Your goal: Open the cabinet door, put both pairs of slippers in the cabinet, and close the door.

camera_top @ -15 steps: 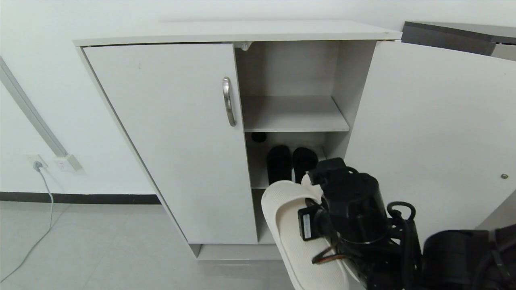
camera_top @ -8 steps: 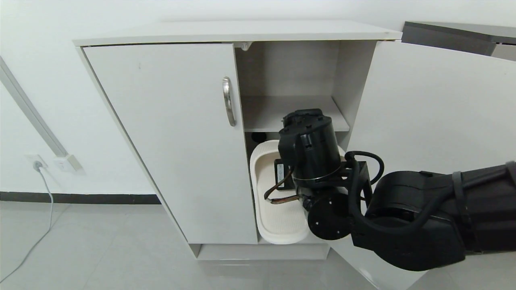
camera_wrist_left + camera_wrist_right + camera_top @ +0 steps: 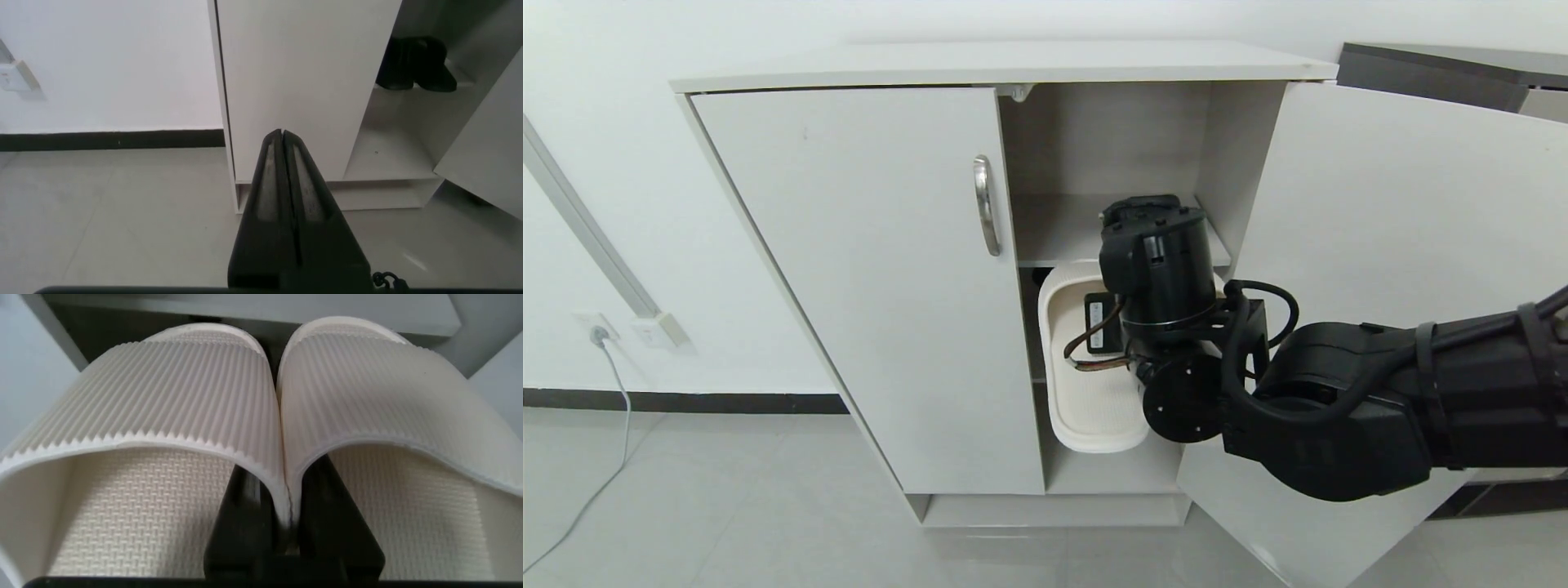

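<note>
Cream ribbed foam slippers [image 3: 1086, 400] — clenched in the right pincer [image 3: 286, 508] — have swung up into the white cabinet [image 3: 1013, 61] ahead of it, nearly shelved.

The cream slippers [image 3: 188, 400] are showing fine ribbing across their straps and a woven-looking embossed footbed. The black slippers [image 3: 417, 64] are sitting plain and dark inside the pale grey-white cabinet [image 3: 866, 269], whose handle [image 3: 986, 206] is gleaming silver over a grey floor [image 3: 727, 506].

A grey cable [image 3: 614, 425] runs from a white wall socket [image 3: 598, 331] down to the pale tiled floor [image 3: 727, 531], crossing a black skirting strip [image 3: 686, 402]; a dark grey unit [image 3: 1437, 73] stands far right.
</note>
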### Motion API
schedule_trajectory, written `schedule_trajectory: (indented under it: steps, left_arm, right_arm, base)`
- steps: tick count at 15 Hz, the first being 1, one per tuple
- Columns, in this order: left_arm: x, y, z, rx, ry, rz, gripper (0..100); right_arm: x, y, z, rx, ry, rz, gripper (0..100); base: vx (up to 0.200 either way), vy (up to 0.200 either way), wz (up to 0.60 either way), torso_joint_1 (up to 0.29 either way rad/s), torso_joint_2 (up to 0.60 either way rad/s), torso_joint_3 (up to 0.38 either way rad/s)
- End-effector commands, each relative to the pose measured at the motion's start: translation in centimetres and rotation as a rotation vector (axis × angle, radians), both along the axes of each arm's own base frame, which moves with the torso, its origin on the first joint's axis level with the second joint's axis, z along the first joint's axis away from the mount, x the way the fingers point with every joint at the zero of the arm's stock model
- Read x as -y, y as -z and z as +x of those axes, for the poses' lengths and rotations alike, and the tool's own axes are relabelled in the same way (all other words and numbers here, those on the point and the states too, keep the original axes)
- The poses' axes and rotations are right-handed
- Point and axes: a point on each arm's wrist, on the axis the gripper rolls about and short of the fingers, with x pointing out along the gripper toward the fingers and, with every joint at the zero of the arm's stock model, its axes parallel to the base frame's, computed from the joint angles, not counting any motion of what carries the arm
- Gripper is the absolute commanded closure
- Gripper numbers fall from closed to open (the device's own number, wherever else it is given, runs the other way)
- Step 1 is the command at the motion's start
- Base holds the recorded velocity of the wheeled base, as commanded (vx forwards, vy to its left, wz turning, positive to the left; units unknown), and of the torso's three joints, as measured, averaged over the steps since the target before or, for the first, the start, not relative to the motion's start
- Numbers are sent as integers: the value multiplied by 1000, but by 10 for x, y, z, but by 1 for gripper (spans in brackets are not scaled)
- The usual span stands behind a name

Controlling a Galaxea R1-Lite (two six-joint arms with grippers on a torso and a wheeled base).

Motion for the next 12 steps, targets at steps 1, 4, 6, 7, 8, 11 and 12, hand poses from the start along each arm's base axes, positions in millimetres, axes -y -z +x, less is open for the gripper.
schedule_trajectory:
  steps: [1, 4, 6, 7, 8, 11, 12]
  left_arm:
    - [0, 0, 0, -1, 0, 0, 100]
    - [0, 0, 0, 1, 0, 0, 100]
    - [0, 0, 0, -1, 0, -2, 100]
    - [0, 0, 0, -1, 0, -2, 100]
    - [0, 0, 0, 1, 0, -2, 100]
    - [0, 0, 0, -1, 0, -2, 100]
    - [0, 0, 0, -1, 0, -2, 100]
  right_arm:
    - [0, -2, 0, 15, -2, 3, 100]
    - [-1, -1, 0, 17, -4, 3, 100]
    - [-1, -1, 0, 16, -4, 1, 100]
    - [0, -1, 1, 16, -2, 1, 100]
    - [0, -1, 1, 16, -2, 1, 100]
    - [-1, -1, 0, 17, -3, 4, 100]
    - [-1, -1, 0, 17, -3, 4, 100]
  base:
    - [0, 0, 0, 0, 0, 0]
    - [0, 0, 0, 0, 0, 0]
    - [0, 0, 0, 0, 0, 0]
    - [200, 0, 0, 2, 2, 2]
    - [200, 0, 0, 2, 2, 2]
    - [200, 0, 0, -2, 2, 5]
    - [200, 0, 0, -2, -2, 7]
